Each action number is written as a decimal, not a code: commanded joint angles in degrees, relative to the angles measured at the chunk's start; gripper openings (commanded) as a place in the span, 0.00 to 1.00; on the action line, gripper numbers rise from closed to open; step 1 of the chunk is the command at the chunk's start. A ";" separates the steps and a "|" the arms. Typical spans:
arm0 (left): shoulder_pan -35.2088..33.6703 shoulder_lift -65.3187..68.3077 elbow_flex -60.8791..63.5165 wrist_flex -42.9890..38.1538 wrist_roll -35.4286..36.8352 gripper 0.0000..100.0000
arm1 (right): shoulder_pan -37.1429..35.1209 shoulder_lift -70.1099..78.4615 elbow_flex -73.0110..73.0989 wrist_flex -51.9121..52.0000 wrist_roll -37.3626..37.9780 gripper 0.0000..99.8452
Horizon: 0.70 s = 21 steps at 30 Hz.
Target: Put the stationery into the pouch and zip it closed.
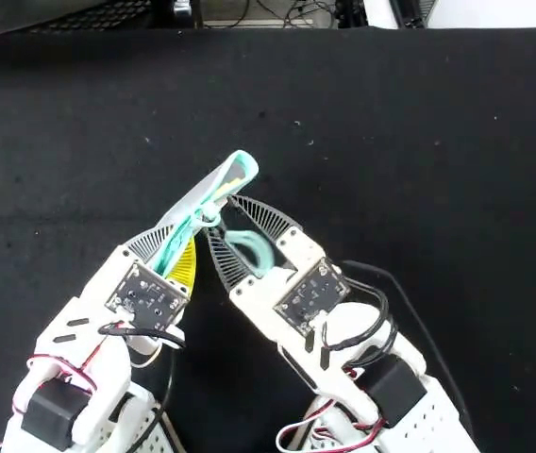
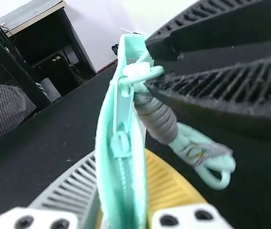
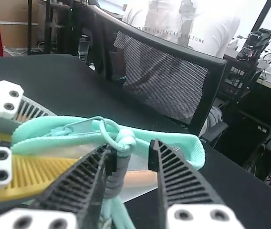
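Black tabletop (image 1: 419, 132), mesh chair (image 3: 164, 81), mint pouch (image 1: 238, 170)

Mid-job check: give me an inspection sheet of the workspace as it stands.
Surface: black cloth.
Job's things: mint pouch held between the arms; its cord hangs loose.
Clutter: nothing seen.
Grippers: left gripper shut on the pouch; right gripper with jaws open around the cord at the zip.
Cables: wires loop along the arms, away from the pouch.
Surroundings: mesh chair beyond the table.
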 commanded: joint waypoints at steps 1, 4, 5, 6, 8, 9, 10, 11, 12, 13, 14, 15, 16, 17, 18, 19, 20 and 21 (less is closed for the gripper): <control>-0.31 0.18 0.75 0.44 0.35 0.03 | 0.62 -0.40 -1.89 -0.35 -0.26 0.13; -0.31 0.18 0.66 0.44 0.35 0.03 | 0.53 -0.40 -2.15 -1.23 0.00 0.13; -0.31 0.18 0.66 0.44 0.35 0.03 | 0.00 -0.31 -2.24 -1.58 0.09 0.13; -0.31 0.18 0.66 0.44 0.35 0.03 | -0.62 -0.31 -2.33 -1.76 0.18 0.13; -0.31 0.18 0.66 0.44 0.35 0.03 | -2.46 -0.31 -2.42 -1.93 0.18 0.13; -0.31 0.18 0.66 0.44 0.35 0.03 | -2.99 -0.31 -2.42 -2.02 0.26 0.13; -0.31 0.18 0.66 0.44 0.35 0.03 | -3.34 -0.22 -2.42 -2.02 0.26 0.13; -0.31 0.18 0.66 0.44 0.35 0.03 | -3.34 -0.22 -2.42 -2.02 0.26 0.13; -0.31 0.18 0.66 0.44 0.35 0.03 | -3.34 -0.22 -2.42 -2.37 0.26 0.13; -0.31 0.18 0.66 0.44 0.35 0.03 | -3.34 -0.22 -2.15 -3.08 0.26 0.13; -0.31 0.18 0.66 0.44 0.35 0.03 | -3.34 -0.22 -2.07 -3.60 0.26 0.13; -0.31 0.18 0.66 0.44 0.35 0.03 | -3.34 -0.13 -1.98 -4.04 0.26 0.13; -0.31 0.18 0.66 0.44 0.35 0.03 | -3.34 0.40 -1.98 -4.22 0.26 0.13; -0.31 0.18 0.66 0.44 0.35 0.03 | -3.34 1.19 -2.15 -4.40 0.26 0.13; -0.31 0.18 0.66 0.44 0.35 0.03 | -3.34 2.42 -2.33 -4.40 0.26 0.13; -0.31 0.18 0.57 0.44 0.35 0.03 | -3.34 3.65 -2.42 -4.66 0.26 0.13; -0.31 0.18 0.57 0.53 0.35 0.03 | -3.34 5.14 -2.59 -5.36 0.26 0.13; -0.31 0.18 0.57 0.62 0.35 0.03 | -3.34 6.64 -2.86 -5.98 0.26 0.13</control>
